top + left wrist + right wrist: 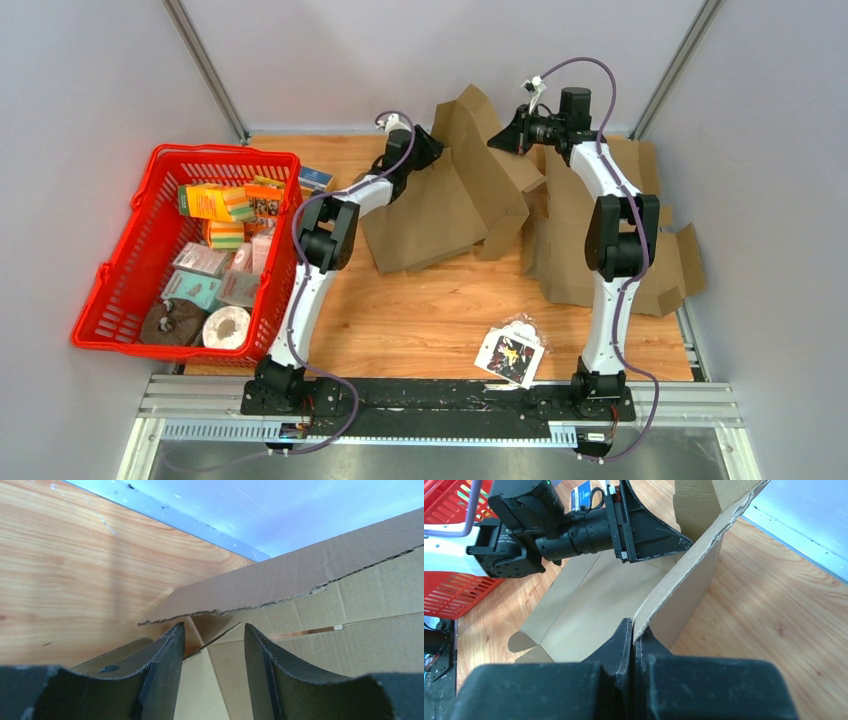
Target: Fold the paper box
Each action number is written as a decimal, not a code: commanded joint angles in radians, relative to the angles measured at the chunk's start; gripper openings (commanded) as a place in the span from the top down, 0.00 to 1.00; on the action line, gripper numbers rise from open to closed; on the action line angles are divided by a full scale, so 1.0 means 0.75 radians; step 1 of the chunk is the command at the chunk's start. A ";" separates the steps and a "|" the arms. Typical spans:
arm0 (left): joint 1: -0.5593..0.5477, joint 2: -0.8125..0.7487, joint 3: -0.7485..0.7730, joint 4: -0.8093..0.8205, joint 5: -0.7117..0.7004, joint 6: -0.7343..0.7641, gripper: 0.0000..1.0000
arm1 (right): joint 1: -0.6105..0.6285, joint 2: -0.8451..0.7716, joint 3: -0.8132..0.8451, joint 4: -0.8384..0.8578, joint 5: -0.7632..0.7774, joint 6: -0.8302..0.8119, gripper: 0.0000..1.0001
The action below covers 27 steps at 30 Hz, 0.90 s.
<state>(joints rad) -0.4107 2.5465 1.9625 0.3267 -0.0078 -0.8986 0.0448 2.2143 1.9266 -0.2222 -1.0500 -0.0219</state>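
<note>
Cardboard paper box [450, 200] stands half-raised at the far middle of the bench [420, 310]. The right gripper [634, 630] pinches a wall edge, likely propping it, while the left gripper [214, 647], jaws apart, faces an inner flap.

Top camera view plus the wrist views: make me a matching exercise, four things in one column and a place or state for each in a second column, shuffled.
1 red basket
2 printed packet
3 right end effector
4 left end effector

A shut on the paper box flap
B left side of the table
C open
D table's near edge, right of centre

Pairs: 1-B, 2-D, 3-A, 4-C
</note>
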 commanded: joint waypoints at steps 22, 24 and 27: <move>0.012 0.006 -0.115 0.450 0.464 -0.219 0.45 | 0.026 -0.013 -0.092 -0.072 0.054 -0.077 1.00; 0.008 -0.022 -0.162 0.442 0.475 -0.213 0.45 | 0.026 -0.017 -0.092 -0.078 0.058 -0.077 1.00; 0.010 -0.021 -0.187 0.389 0.471 -0.242 0.47 | 0.028 -0.028 -0.108 -0.078 0.075 -0.081 1.00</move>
<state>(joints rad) -0.3977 2.6003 1.8450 0.5968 0.2993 -1.0363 0.0460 2.1921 1.8942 -0.2111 -1.0447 -0.0109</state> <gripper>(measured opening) 0.545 0.010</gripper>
